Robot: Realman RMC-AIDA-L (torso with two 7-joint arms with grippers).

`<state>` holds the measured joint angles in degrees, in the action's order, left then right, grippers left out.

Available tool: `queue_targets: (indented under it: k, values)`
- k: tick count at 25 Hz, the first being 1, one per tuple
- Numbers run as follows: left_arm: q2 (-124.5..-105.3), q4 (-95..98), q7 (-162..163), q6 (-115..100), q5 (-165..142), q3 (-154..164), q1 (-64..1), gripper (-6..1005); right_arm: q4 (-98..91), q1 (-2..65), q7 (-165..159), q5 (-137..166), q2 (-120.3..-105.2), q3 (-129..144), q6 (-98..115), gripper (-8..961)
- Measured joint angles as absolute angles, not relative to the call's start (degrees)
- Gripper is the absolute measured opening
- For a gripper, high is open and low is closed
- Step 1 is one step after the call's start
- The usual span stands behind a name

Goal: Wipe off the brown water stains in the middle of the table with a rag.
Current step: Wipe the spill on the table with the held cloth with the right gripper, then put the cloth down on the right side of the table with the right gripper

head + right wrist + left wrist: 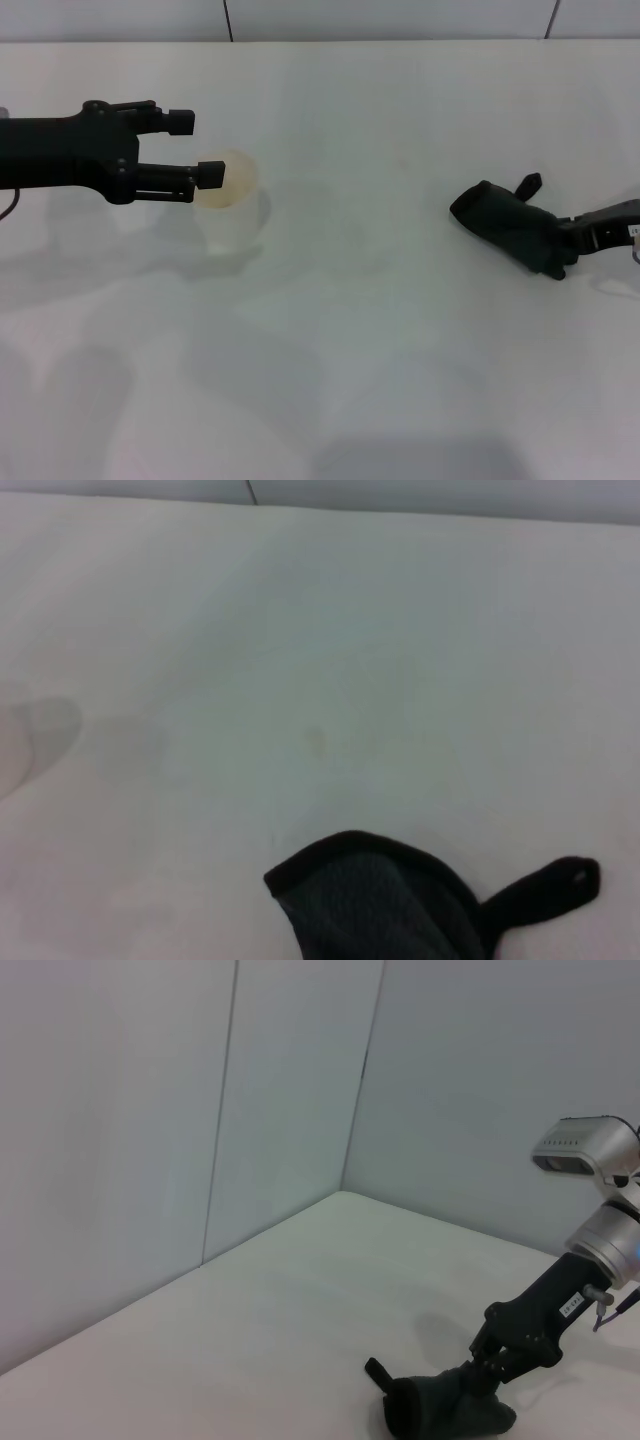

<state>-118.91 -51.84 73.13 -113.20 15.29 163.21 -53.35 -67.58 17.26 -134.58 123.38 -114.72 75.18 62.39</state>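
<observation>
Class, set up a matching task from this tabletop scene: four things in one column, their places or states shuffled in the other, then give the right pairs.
Things:
1. left gripper
2. right gripper
3. cup
4. stain

Places or states:
A. white, standing on the table's left side
B. shut on the dark rag, at the right
C. only a faint yellowish mark left on the table
D. fingers open, beside the cup's rim

Pairs: 1-D, 2-B, 3-A, 4-C
</observation>
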Motion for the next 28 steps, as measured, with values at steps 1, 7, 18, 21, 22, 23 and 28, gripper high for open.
queue_targets:
  k: [1,7,18,21,22,23,28]
  values:
    - [-118.91,-51.84,73.13,-113.2,15.29,163.21,-53.35,874,-67.62,17.17,-134.54,123.38,-114.69,75.03,62.5,116]
    - [-118.91,-51.72,73.14,-113.2,15.29,163.21,-53.35,875,-67.75,17.05,-132.96,123.29,-114.89,71.22,64.76,118]
    - [-118.92,-51.78,73.18,-113.2,15.29,163.21,-53.09,875,-67.79,17.3,-131.1,122.86,-114.8,68.22,67.69,123]
    - [-118.91,-51.7,73.2,-113.21,15.29,163.21,-53.08,874,-67.85,17.68,-129.89,122.81,-114.89,66.93,70.04,124]
    - [-118.92,-51.72,73.21,-113.2,15.29,163.21,-53.09,874,-68.03,17.77,-129.48,122.74,-114.89,66.72,70.68,124]
    - [-118.91,-51.74,73.21,-113.21,15.29,163.21,-53.09,874,-68.31,17.85,-129.01,122.53,-114.89,66.55,71.51,125]
    - [-118.91,-51.62,73.2,-113.2,15.3,163.22,-53.09,874,-69.24,17.92,-126.08,118.53,-114.83,66.1,73.78,279]
